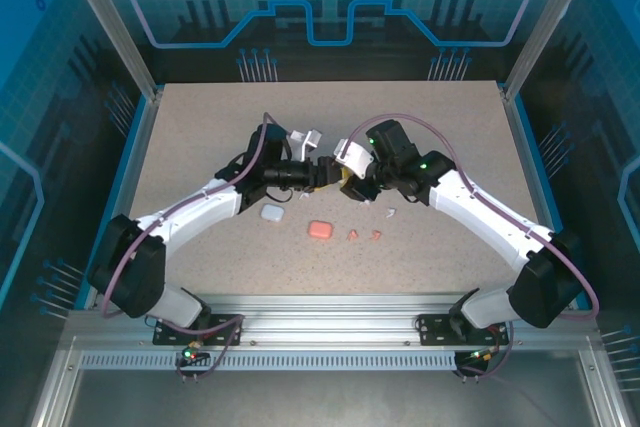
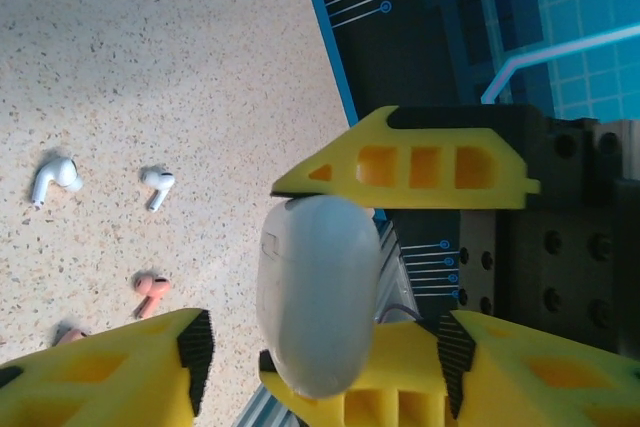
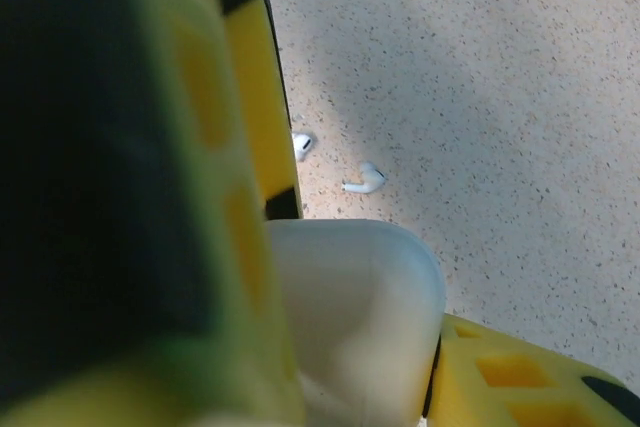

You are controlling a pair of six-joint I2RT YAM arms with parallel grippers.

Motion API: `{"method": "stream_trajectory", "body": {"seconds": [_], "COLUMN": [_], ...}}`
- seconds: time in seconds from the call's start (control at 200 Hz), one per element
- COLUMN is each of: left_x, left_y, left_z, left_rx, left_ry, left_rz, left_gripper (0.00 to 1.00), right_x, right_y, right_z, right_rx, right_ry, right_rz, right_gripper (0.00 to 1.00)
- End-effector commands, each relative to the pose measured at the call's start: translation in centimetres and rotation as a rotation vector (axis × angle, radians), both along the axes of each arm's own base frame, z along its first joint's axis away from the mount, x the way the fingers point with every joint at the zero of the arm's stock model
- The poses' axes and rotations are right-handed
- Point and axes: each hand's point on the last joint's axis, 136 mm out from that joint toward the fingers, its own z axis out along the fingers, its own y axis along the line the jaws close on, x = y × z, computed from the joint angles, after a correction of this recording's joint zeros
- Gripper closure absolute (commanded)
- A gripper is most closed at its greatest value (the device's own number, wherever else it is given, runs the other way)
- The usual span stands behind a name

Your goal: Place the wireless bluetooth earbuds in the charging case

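A white charging case [image 2: 320,297] hangs above the table, and my right gripper [image 3: 360,277] is shut on it [image 3: 365,337]. The yellow fingers [image 2: 410,162] of the right gripper press on it from both sides. My left gripper [image 2: 325,352] is open and straddles the case's lower end, with a gap at each pad [image 2: 195,352]. The two grippers meet at mid-table [image 1: 322,173] [image 1: 346,181]. White earbuds [image 2: 55,177] [image 2: 157,185] and two pink ones [image 2: 150,292] [image 2: 68,335] lie on the table below.
A closed white case [image 1: 272,213] and a pink case [image 1: 320,230] rest on the speckled table [image 1: 200,127] in front of the grippers. Pink earbuds [image 1: 352,235] [image 1: 376,235] and white ones [image 1: 391,213] lie to their right. Blue rails [image 1: 135,137] border the table.
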Motion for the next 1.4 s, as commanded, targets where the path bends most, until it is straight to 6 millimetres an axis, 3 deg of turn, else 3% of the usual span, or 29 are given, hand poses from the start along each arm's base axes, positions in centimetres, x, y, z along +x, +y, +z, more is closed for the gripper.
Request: {"method": "stream_trajectory", "body": {"seconds": [0.0, 0.56, 0.72, 0.855, 0.96, 1.101, 1.391], "left_x": [0.4, 0.0, -0.1, 0.2, 0.6, 1.6, 1.8], "left_y": [-0.8, -1.4, -1.2, -0.8, -0.1, 1.2, 3.7], "left_z": [1.1, 1.5, 1.9, 2.2, 2.5, 3.5, 7.6], "left_rx": [-0.030, -0.047, -0.045, -0.027, -0.001, 0.027, -0.042], "left_ry": [-0.017, -0.030, -0.053, -0.098, -0.155, -0.250, -0.616], "left_rz": [-0.014, -0.049, -0.045, -0.018, 0.027, 0.124, 0.262], "left_gripper": [0.39, 0.80, 0.84, 0.85, 0.89, 1.00, 1.00], "right_x": [-0.6, 0.0, -0.1, -0.5, -1.1, -1.8, -3.4], "right_y": [1.0, 0.7, 0.5, 0.2, 0.2, -0.4, -2.6], "right_z": [0.9, -0.3, 0.1, 1.1, 2.4, 4.3, 7.7], "right_rx": [0.052, -0.003, 0.016, 0.044, 0.098, 0.183, 0.411], "right_ry": [-0.002, 0.037, 0.052, 0.049, 0.042, 0.008, -0.081], "right_rz": [0.042, 0.019, 0.012, -0.003, -0.012, -0.051, -0.123], "right_gripper": [0.56, 0.55, 0.40, 0.22, 0.01, 0.00, 0.00]}}
